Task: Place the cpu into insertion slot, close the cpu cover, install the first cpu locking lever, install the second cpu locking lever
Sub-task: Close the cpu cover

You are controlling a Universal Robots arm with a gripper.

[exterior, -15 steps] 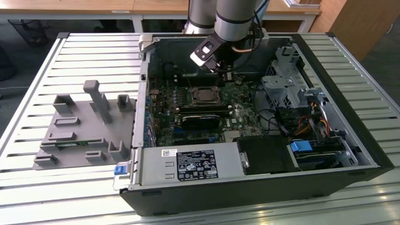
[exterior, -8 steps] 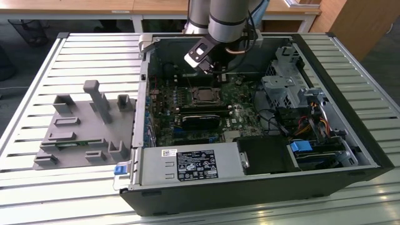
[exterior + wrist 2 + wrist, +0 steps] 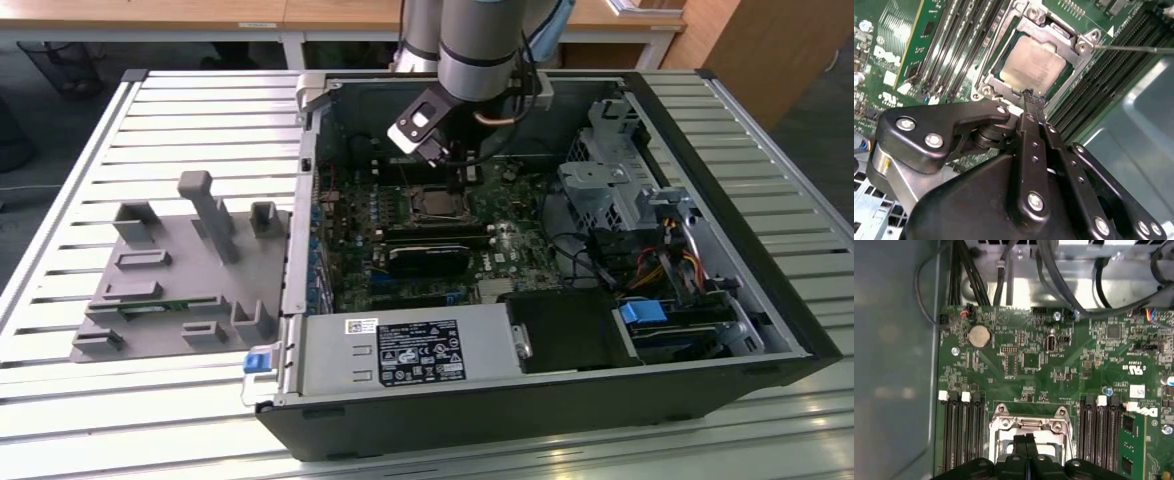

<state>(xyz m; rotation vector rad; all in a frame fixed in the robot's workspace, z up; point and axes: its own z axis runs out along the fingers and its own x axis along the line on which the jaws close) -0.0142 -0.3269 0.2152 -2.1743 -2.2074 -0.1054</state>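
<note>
Over a slatted metal table (image 3: pixel 174 110), found an open computer case (image 3: pixel 534 420) with a grey plastic fixture (image 3: pixel 174 280) beside it on the exterior view's left. Saw the arm (image 3: pixel 481 40) reaching down into the case. Found the gripper (image 3: pixel 1028 94) fully closed, its fingers (image 3: pixel 1034 145) pressed flat against each other with nothing between them. Found the cpu (image 3: pixel 1031 65) just beyond the fingertips, seated in the insertion slot (image 3: pixel 412 203) with its dull metal top facing up. Saw the cpu cover (image 3: pixel 999 55) lying flat around the chip, its nearest edge right at the fingertips; could not tell whether touching or just apart. Noted a thin locking lever (image 3: pixel 1134 49) running away from the cover's far corner, off to one side of the gripper. In the first wrist view, noted black memory slots (image 3: pixel 961 440) flanking the gripper on both sides, the green motherboard (image 3: pixel 1024 360) stretching ahead of it, and a coin cell (image 3: pixel 979 335) and black cables (image 3: pixel 969 270) farther ahead still.
</note>
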